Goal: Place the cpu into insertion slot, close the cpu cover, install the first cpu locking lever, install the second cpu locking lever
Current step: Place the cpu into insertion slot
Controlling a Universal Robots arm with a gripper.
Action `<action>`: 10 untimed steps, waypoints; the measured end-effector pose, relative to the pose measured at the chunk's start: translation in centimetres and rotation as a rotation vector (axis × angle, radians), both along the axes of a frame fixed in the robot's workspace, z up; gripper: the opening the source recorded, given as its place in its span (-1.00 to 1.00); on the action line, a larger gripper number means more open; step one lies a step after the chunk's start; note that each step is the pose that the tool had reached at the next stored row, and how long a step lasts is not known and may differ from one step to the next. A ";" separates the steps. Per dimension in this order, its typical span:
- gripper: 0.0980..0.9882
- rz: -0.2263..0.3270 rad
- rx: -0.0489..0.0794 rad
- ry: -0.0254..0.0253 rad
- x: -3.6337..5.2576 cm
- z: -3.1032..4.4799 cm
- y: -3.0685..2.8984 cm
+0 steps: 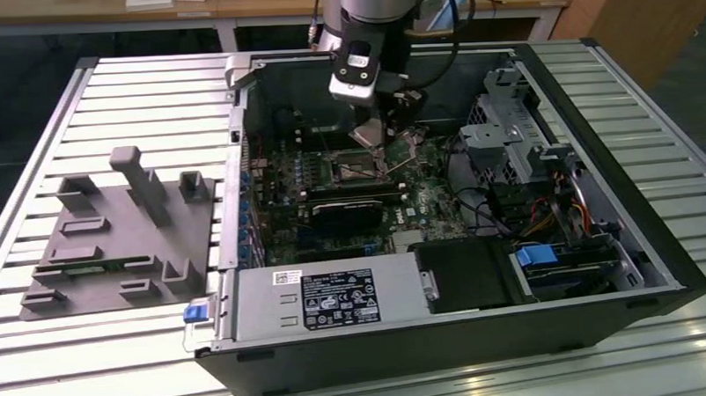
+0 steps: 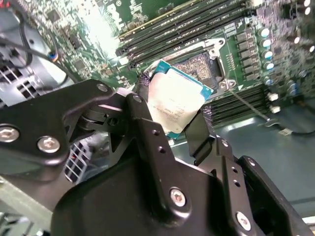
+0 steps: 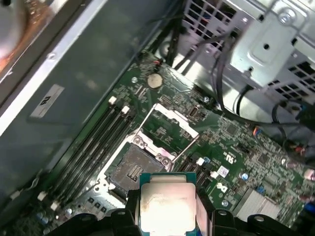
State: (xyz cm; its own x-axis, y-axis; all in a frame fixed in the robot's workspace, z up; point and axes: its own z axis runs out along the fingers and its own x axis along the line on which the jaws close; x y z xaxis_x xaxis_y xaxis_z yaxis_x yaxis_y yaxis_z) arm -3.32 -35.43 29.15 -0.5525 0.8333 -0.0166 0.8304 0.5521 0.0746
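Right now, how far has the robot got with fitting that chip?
Nothing is fitted yet. The cover stands open and the slot is empty. In hand: the gripper grips the cpu close over the slot. Left: seating it, shutting the cover, locking both levers.
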 end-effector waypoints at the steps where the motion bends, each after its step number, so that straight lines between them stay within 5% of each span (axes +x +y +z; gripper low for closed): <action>1: -0.01 -0.018 0.000 0.0000 0.00 -0.06 0.00; 10: -0.01 -0.182 0.000 0.0001 0.00 -0.63 0.00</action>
